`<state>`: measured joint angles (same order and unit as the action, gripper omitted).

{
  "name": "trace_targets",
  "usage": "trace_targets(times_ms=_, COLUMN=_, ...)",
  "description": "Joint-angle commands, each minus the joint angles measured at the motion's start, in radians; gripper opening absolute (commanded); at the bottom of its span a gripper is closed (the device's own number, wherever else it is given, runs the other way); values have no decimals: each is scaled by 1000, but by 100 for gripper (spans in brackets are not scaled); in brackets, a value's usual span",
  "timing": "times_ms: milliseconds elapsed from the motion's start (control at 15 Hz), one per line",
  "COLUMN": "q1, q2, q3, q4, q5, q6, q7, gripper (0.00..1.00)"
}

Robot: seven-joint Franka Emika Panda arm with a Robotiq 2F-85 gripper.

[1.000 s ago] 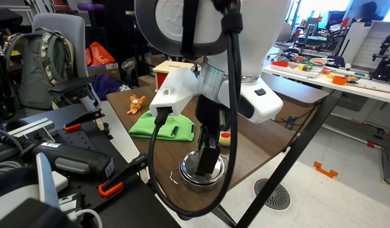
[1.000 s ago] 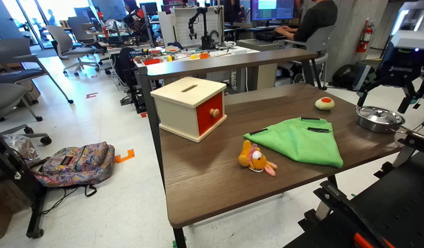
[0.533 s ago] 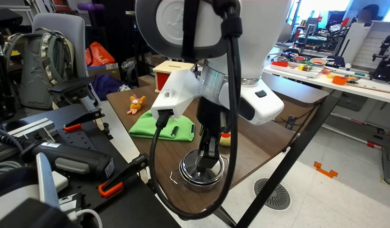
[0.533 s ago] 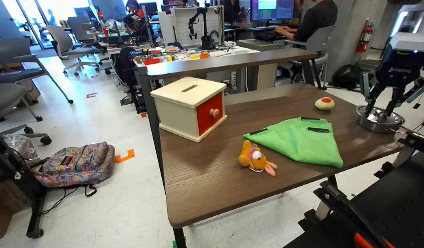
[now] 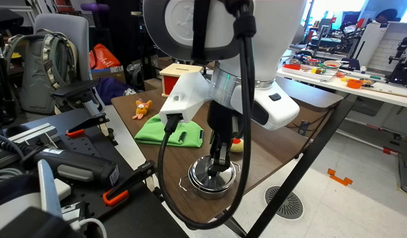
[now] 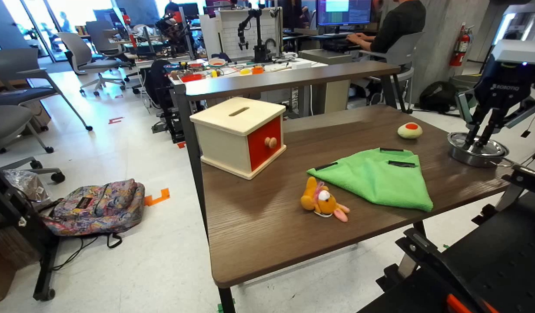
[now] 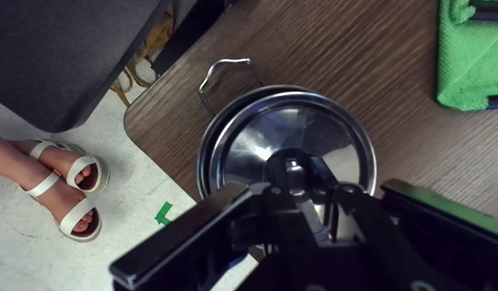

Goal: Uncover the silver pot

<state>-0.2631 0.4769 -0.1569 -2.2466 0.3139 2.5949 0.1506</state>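
Shallow, round and mirror-bright, the silver pot (image 6: 470,160) sits on the worktop (image 6: 267,234), wire handles (image 7: 232,61) jutting out, a crescent of rim (image 7: 199,161) showing past its lid (image 7: 321,121), whose knob (image 7: 295,178) the claw (image 6: 474,145) grips. A yellow-and-red round object (image 6: 410,131) lies near the pot, a green cloth (image 6: 376,178) farther from it, and a red-fronted wooden box (image 6: 226,139) farther still.

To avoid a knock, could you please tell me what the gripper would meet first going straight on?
Most likely the lid on the pot: the gripper points down at it, though how close is unclear.
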Motion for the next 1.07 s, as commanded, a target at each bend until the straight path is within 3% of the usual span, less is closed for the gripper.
trace_targets(times_ms=0, q1=-12, q2=-51, q3=17, q4=-37, q5=27, q6=7, q7=-23, gripper=5)
trace_targets(times_ms=467, q1=-20, q2=-204, q3=36, q4=-110, q5=90, q6=-21, q7=-59, gripper=5)
trace_targets(times_ms=1000, q1=54, q2=-285, q3=83, q4=-32, q5=137, q6=-124, q7=-55, gripper=5)
